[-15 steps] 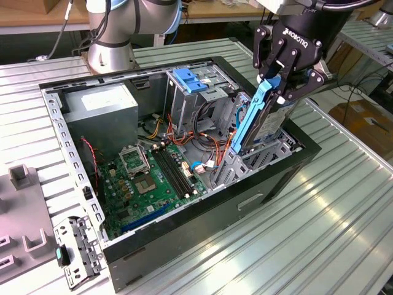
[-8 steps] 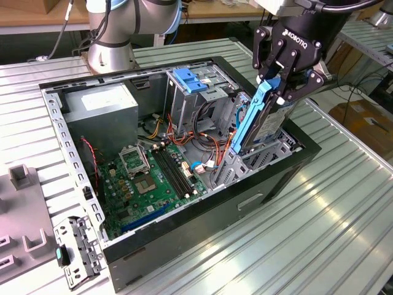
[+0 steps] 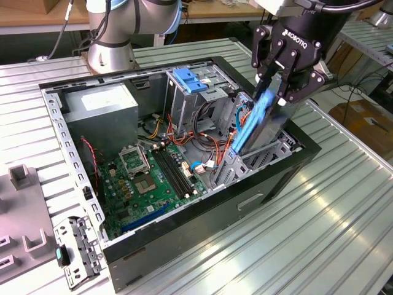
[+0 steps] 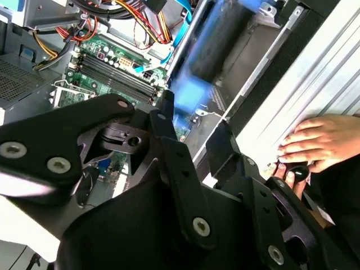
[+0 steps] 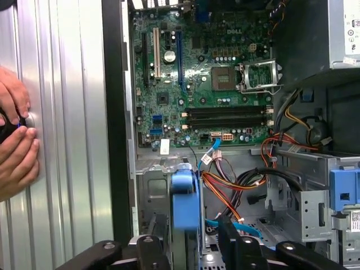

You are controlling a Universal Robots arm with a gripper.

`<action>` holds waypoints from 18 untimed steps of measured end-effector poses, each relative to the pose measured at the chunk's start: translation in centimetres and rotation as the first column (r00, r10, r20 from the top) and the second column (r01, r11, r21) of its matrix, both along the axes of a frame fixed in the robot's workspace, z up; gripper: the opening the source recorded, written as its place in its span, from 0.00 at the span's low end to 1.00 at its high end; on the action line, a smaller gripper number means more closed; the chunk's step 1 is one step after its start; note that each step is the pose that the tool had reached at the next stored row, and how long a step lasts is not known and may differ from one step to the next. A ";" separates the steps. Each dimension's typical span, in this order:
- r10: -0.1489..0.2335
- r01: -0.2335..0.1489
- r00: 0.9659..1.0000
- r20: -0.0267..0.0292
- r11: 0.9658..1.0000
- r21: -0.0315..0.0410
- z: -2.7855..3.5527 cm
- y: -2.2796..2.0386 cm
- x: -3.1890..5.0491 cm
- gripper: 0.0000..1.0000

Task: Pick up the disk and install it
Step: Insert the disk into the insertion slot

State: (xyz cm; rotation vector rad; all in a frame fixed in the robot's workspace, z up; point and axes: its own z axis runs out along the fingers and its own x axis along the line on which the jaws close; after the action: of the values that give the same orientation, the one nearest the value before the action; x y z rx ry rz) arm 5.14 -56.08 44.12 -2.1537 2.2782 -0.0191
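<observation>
A ribbed metal bench carries an open black computer case lying on its side, with the arm's grey base standing behind it. Inside the case, a green motherboard covers the floor, and a grey power supply with a white sticker fills the corner toward the exterior view's left. A tall grey cage topped by a blue handle rises at mid-case. Just beside it, toward the exterior view's right, the disk stands steeply tilted. Its blue rail faces the camera and its lower end is down among the metal bay brackets at the case's wall. The black claw is opening around the disk's upper end, one finger on each side. Orange and red cables loop close against the disk's lower half, between it and the cage. In both wrist views a person's hand rests on the bench just outside the case wall, the fingers around a small dark object.
</observation>
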 end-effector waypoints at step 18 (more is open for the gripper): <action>0.001 -0.001 1.000 0.000 1.000 0.000 -3.75 0.00 0.00 0.24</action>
State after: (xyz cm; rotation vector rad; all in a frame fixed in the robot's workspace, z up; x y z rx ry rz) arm 5.14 -56.08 40.37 -2.1549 2.2769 -0.0194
